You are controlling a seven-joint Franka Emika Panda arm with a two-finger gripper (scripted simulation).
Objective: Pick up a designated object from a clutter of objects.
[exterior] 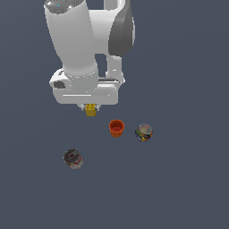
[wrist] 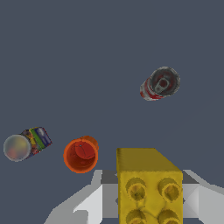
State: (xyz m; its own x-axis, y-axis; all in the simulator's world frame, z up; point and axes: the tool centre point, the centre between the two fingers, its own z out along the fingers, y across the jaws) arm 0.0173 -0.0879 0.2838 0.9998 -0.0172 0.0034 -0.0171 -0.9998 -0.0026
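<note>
yellow brick (exterior: pixel 91 109) between claw (exterior: pixel 91 107) fingers

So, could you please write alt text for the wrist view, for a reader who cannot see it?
A yellow studded toy brick fills the foreground, held between the pale fingers of a robot gripper. Beyond it, on a dark grey floor, sit an orange-red cup, a multicoloured can and a dark grey-and-red can.
</note>
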